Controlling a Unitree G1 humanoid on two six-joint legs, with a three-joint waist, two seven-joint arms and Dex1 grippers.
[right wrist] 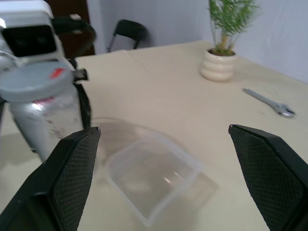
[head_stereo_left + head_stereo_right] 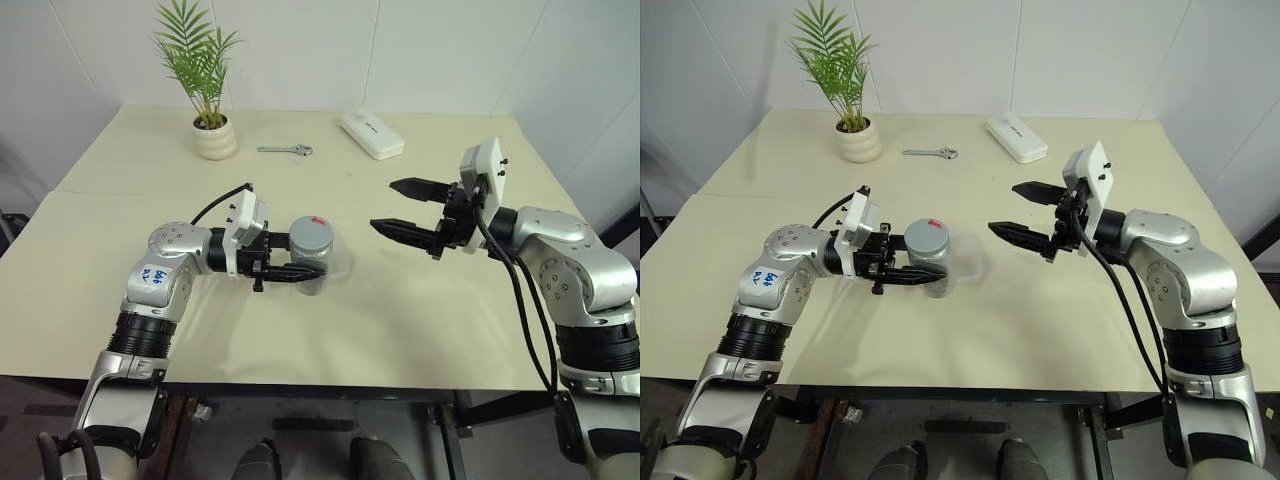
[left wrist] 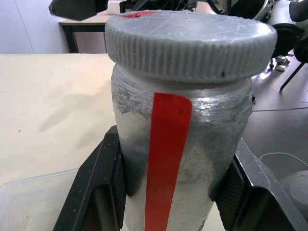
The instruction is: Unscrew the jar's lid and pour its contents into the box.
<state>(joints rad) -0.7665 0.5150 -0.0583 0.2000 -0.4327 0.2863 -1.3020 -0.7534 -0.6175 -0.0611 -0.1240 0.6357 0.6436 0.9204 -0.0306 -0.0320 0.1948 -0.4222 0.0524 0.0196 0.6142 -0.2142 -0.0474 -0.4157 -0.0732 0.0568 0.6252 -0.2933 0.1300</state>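
The jar (image 2: 311, 255), grey lid (image 2: 311, 236) still screwed on, is held upright above the surface (image 2: 120, 300), clamped in the left gripper (image 2: 300, 272). The clear box (image 1: 153, 176) sits just beside the jar. The right gripper (image 2: 400, 208) is spread wide, empty, well right of the jar.

You see a clear jar (image 3: 183, 159) with a red strip down its side and a ribbed grey lid (image 3: 190, 41) carrying a red mark. The box (image 1: 154, 175) is clear plastic, the table (image 2: 420, 320) pale cream, both pincers' fingers (image 1: 269, 168) black.
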